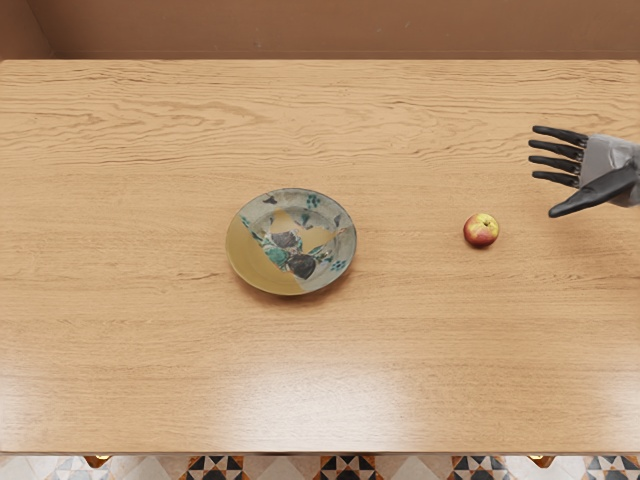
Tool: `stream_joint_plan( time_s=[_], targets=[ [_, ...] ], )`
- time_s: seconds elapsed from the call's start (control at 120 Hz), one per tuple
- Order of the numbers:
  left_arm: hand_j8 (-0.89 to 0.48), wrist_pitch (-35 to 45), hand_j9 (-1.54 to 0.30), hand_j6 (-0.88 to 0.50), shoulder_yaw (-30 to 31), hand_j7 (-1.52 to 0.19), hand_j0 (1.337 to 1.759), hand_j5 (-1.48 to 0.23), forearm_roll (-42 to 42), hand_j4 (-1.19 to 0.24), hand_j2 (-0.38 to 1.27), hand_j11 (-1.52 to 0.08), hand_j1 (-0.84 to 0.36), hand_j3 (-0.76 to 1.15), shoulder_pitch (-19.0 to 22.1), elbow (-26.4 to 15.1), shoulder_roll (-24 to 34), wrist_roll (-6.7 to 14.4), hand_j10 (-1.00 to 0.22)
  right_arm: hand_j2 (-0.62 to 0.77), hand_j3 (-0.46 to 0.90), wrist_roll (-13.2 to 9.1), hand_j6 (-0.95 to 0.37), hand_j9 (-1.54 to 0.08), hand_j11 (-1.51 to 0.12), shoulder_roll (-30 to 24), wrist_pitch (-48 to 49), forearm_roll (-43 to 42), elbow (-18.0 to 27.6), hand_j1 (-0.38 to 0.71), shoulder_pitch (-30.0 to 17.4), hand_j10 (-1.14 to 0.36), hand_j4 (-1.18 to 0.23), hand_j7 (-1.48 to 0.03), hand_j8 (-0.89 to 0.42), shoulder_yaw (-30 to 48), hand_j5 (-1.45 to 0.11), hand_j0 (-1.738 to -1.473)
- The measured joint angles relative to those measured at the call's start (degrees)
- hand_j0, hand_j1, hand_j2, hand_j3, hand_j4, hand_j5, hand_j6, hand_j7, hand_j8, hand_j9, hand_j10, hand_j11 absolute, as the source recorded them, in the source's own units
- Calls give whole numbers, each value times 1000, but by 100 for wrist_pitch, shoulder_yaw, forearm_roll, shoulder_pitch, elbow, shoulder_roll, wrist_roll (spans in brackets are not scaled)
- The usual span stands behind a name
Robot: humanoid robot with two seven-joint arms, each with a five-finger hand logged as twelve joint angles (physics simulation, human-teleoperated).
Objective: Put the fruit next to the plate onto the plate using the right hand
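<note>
Right hand [590, 172] is what I have on screen, coming in from the right edge with its dark fingers [556, 147] spread flat and the thumb angled down; it holds nothing. It hovers to the right of the apple [481, 230] and a little farther back, not touching it. The apple sits on the desk [150, 150], right of the plate [245, 258] and clearly apart from it. By my reading nothing of the task is done yet: reaching, grasping, carrying left and setting down all remain. The apple is small, round and smooth, red with a yellow patch near the stem dimple. The plate is a shallow round dish, glazed, with an ochre side and painted dark fruit and teal leaves. The desk is pale, glossy wood with wavy grain.
</note>
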Motion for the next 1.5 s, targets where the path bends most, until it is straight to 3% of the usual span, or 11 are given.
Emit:
stream_joint_plan(
  time_s=[0.342,0.567,0.65,0.792,0.958,1.058,1.267,1.5],
  targets=[
    [0,0,0,0,0,0,1658,0,0,0,0,0,349,0,-4,0,0,-1,0,-2,0,-141,-17,-24,-24,-172,0,-72,235,-328,109,-18,-18,-25,-18,123,-24,-1658],
    [0,0,0,0,0,0,1658,0,0,0,0,0,349,0,-4,0,0,1,0,-3,0,-568,-21,-29,-29,-897,-9,-480,2366,-324,422,-22,-22,-29,-22,128,-29,-1658],
    [0,0,0,0,0,0,1658,0,0,0,0,0,349,0,-4,0,0,0,0,-3,0,-761,-22,-30,-30,-1122,-265,-629,2851,-323,559,-23,-23,-30,-23,116,-30,-1658],
    [0,0,0,0,0,0,1658,0,0,0,0,0,349,0,-4,0,0,1,0,-3,0,-1476,-24,-30,-30,-1113,-1393,-1196,3145,-323,771,-24,-24,-30,-24,70,-30,-1658],
    [0,0,0,0,0,0,1658,0,0,0,0,0,349,0,-4,0,0,1,0,-4,0,-2848,-27,-33,-32,-648,-2579,-1909,3226,-320,1121,-27,-27,-32,-27,0,-33,-1658],
    [0,0,0,0,0,0,1658,0,0,0,0,0,349,0,-4,0,0,0,0,-5,0,-3247,-30,-36,-36,-326,-3042,-2081,3239,-318,1639,-29,-30,-35,-30,-369,-36,-1658],
    [0,0,0,0,1,0,1658,0,-1,0,0,0,349,0,-4,0,0,0,0,-5,0,-3461,-34,-39,-39,621,-4390,-2172,3238,-314,3057,-32,-32,-39,-33,-2151,-39,-1658],
    [0,0,0,0,-5,0,1658,0,-1,0,0,0,349,0,-13,0,0,0,0,-5,0,-3491,-34,-40,-40,1370,-5985,-2185,3245,-313,3424,-33,-33,-40,-33,-3335,-40,-1658]
  ],
)
